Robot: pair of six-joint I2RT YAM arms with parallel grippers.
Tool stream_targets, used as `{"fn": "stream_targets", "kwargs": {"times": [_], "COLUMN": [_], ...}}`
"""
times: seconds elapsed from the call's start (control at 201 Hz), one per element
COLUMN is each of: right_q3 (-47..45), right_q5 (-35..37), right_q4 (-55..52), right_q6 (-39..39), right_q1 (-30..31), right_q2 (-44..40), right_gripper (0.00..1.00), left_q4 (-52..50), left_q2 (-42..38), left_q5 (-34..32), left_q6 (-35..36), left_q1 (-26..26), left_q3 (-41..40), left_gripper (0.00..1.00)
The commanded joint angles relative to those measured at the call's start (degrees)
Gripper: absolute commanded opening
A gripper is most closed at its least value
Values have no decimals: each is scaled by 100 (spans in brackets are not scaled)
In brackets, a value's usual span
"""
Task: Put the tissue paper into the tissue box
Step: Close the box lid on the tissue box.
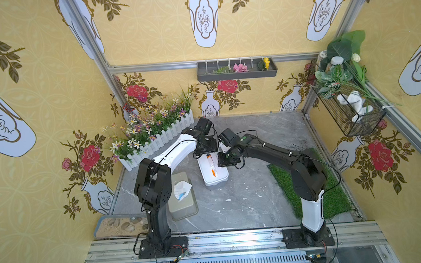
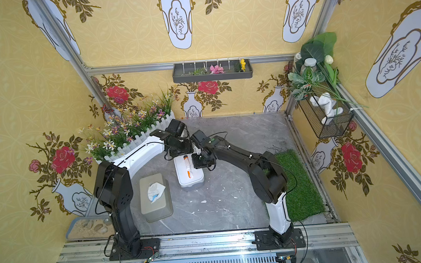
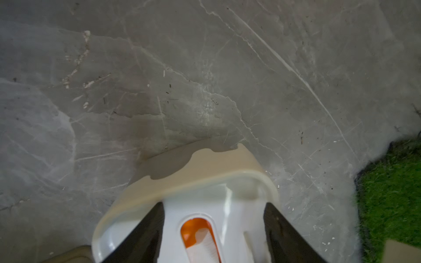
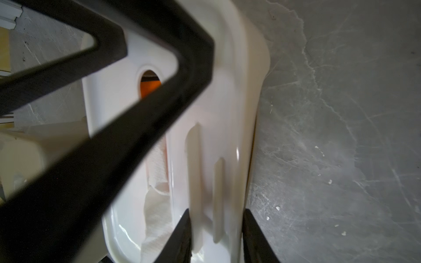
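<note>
A white tissue box (image 1: 221, 177) (image 2: 196, 179) lies mid-table in both top views, its lid slot showing orange inside and white tissue paper (image 3: 205, 243) (image 4: 157, 211) in it. My left gripper (image 3: 214, 205) hangs open just over the lid, its fingers wide apart on either side of the slot's end. My right gripper (image 4: 217, 210) is shut on the lid's long side rim, one finger on top and one outside. The left gripper's black fingers (image 4: 159, 102) cross the right wrist view. A grey-beige tissue box (image 1: 184, 206) stands front left with crumpled tissue (image 1: 181, 189) sticking out.
A white picket planter of flowers (image 1: 154, 138) runs along the back left. A green grass mat (image 1: 333, 199) lies at the right, under the right arm. A sand tray with pebbles (image 1: 120, 226) sits front left. Small white scraps (image 1: 228, 200) dot the grey marble table.
</note>
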Motion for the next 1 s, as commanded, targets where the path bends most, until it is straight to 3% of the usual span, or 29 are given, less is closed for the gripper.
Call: {"fn": "stream_targets", "kwargs": {"times": [0.0, 0.309, 0.533, 0.767, 0.836, 0.991], "right_q3": [-166, -776, -2021, -2501, -2511, -2352], "right_q5": [93, -252, -1232, -1811, -1838, -1642], "right_q4": [-39, 560, 2218, 3178, 3266, 2791], "right_q6": [57, 361, 1193, 1643, 1632, 1364], "right_q1": [-38, -342, -803, -873, -818, -791], "right_q2": [138, 59, -77, 125, 37, -354], "right_gripper": [29, 27, 25, 22, 26, 50], "left_q4": [-82, -275, -520, -645, -652, -674], "left_q2": [547, 863, 1153, 1269, 1239, 1128], "left_q5": [139, -21, -245, -321, -324, -297], "left_q6": [208, 274, 441, 536, 526, 525], "left_q1": [5, -71, -229, -295, -304, -308], "left_q3": [105, 165, 217, 188, 148, 93], "left_gripper": [70, 70, 70, 70, 70, 70]}}
